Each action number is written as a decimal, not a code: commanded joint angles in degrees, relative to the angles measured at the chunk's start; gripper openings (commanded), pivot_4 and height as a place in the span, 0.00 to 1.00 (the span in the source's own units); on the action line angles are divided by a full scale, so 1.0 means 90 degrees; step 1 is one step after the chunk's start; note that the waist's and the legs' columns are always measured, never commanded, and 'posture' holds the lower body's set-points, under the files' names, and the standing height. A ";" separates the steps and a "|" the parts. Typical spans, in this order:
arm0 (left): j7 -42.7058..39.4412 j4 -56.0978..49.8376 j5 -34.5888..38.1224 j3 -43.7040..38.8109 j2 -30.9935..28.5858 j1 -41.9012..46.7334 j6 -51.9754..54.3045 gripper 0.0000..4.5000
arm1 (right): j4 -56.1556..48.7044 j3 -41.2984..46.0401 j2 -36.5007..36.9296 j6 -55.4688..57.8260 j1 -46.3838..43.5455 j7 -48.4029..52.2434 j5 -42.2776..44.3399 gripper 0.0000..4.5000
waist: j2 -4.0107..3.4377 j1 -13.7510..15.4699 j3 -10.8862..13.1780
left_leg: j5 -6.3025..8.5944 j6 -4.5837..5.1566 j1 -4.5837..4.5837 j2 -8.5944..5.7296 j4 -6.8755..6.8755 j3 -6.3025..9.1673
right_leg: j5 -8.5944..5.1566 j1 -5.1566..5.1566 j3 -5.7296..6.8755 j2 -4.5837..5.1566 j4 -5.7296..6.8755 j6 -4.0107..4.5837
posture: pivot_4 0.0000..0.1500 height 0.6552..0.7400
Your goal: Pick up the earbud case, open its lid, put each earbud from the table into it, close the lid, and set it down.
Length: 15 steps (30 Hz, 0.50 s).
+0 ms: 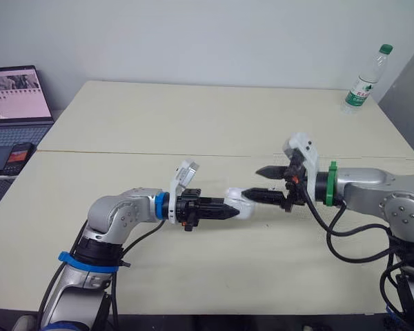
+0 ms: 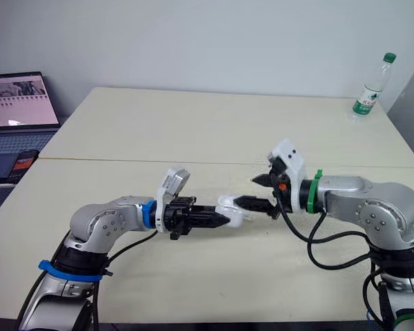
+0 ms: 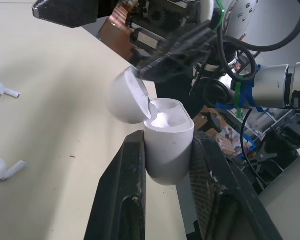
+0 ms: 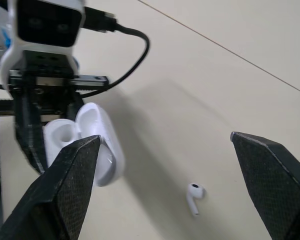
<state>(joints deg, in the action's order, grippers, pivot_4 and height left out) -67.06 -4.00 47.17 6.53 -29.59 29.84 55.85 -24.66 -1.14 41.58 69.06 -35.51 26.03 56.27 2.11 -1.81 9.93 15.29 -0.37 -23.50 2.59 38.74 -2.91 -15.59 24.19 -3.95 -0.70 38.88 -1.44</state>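
**Lid is up: hold steady, then go for the earbuds**

The L gripper (image 1: 228,210) pinches the case (image 3: 168,150) by its two sides, low on the body. It holds the case up off the table (image 1: 214,117). The lid (image 3: 124,97) is tipped back, & both holes inside show, empty. The R gripper (image 1: 257,183) is spread wide. Its lower finger sits right at the lid, prob. touching it, w/ the upper finger in the air. One earbud (image 3: 1,90) & a 2nd earbud (image 3: 2,169) lie on the table near the case, apart from each other.

I think the lid step is nearly done. How to do it well:

- L side: no extra squeeze & no tilt. The holes should face up so an earbud can drop in.
- R side: push the lid softly, just till it stays back by itself. A half-open lid may flop shut.
- Then pull that finger straight away from the lid, so it does not hook the lid & shut it.
- Next, R goes down to the closer earbud. It is tiny & smooth & may slip, so close slowly on it.
- Put it in stem first.
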 commanded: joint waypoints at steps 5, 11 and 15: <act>0.0007 -0.0184 0.0058 -0.0279 -0.0073 -0.0145 -0.0188 0.18 | 0.0273 0.0446 0.0111 -0.0061 -0.0386 0.0008 -0.0276 0.97 | 0.0000 -0.0001 0.0000 | 0.0000 0.0000 0.0000 0.0001 0.0000 0.0001 | 0.0000 0.0001 0.0001 0.0000 0.0001 0.0001 | 1.00 0.95; 0.0119 -0.0272 -0.0275 -0.0570 -0.0360 -0.0570 -0.0760 0.18 | 0.0800 0.0174 0.0171 0.0027 -0.0229 -0.0204 -0.1047 0.97 | 0.0000 -0.0003 0.0000 | 0.0000 0.0000 0.0000 0.0002 0.0000 0.0001 | 0.0001 0.0002 -0.0001 0.0003 0.0002 0.0001 | 1.00 0.95; 0.0138 -0.0461 -0.0561 -0.0678 -0.0673 -0.0895 -0.1221 0.18 | 0.1124 -0.0420 0.0239 -0.0251 -0.0297 -0.0103 -0.1842 0.97 | -0.0001 -0.0006 0.0000 | 0.0000 0.0000 0.0000 0.0005 -0.0001 -0.0004 | 0.0001 0.0006 -0.0003 0.0013 0.0001 0.0002 | 1.00 0.95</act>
<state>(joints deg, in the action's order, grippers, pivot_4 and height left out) -65.63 -5.15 42.44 1.95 -34.98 21.68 46.92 -14.45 -4.20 43.27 68.47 -37.12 24.83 41.88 2.09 -1.86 9.93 15.29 -0.37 -23.50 2.63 38.74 -2.97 -15.58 24.27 -3.99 -0.57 38.89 -1.42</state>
